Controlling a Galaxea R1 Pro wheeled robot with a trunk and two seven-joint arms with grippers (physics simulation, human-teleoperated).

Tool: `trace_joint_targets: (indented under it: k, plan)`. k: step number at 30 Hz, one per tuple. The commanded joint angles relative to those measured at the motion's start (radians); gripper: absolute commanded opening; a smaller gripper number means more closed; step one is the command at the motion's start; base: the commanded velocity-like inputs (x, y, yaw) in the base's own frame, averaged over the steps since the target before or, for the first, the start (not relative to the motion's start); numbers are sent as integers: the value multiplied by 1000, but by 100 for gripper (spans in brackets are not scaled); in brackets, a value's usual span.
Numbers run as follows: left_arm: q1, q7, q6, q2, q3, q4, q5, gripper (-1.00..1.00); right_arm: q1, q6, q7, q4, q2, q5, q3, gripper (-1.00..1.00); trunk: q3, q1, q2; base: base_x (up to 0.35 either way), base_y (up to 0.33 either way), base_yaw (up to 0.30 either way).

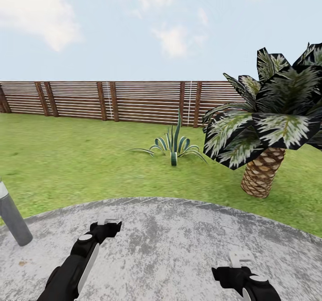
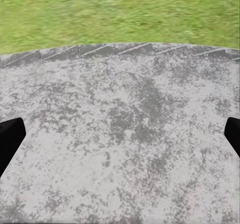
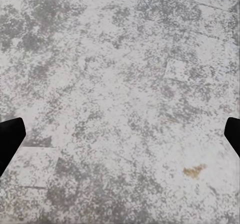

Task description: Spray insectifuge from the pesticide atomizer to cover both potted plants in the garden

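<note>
Garden: grey paving (image 1: 170, 243) underfoot, lawn (image 1: 67, 158) beyond, slatted fence (image 1: 112, 99) behind, a striped-leaf palm (image 1: 264, 126) and a spiky green plant (image 1: 173, 146) on the grass; spray bottle and small potted plants not sighted, so their direction from either arm cannot be judged. Left gripper (image 1: 108, 222) and right gripper (image 1: 241, 260): both hang low over bare paving, fingers spread wide apart, holding and touching nothing.

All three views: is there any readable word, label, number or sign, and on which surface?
None can be read.
Wooden fence: plain slats, no sign.
Grey post: no label.
Grey paving, in both wrist views too: mottled stains, no markings.
Palm plant and spiky plant: no tags.
</note>
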Motion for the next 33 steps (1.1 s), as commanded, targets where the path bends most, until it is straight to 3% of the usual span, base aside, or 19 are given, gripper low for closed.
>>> trace_joint_targets:
  k: [1,23,33]
  plan:
    - [-1,1,5,0,0,-1,0,100,-1,5,0,-1,0,0,0,100,-1,0,-1,0,0,179]
    - [-1,-1,5,-1,3,0,3,100,0,5,-1,-1,0,0,-1,100,-15,0,-1,0,0,234]
    - [0,-1,5,-1,3,0,3,100,-1,5,0,-1,0,0,-2,100,-16,0,-1,0,0,35]
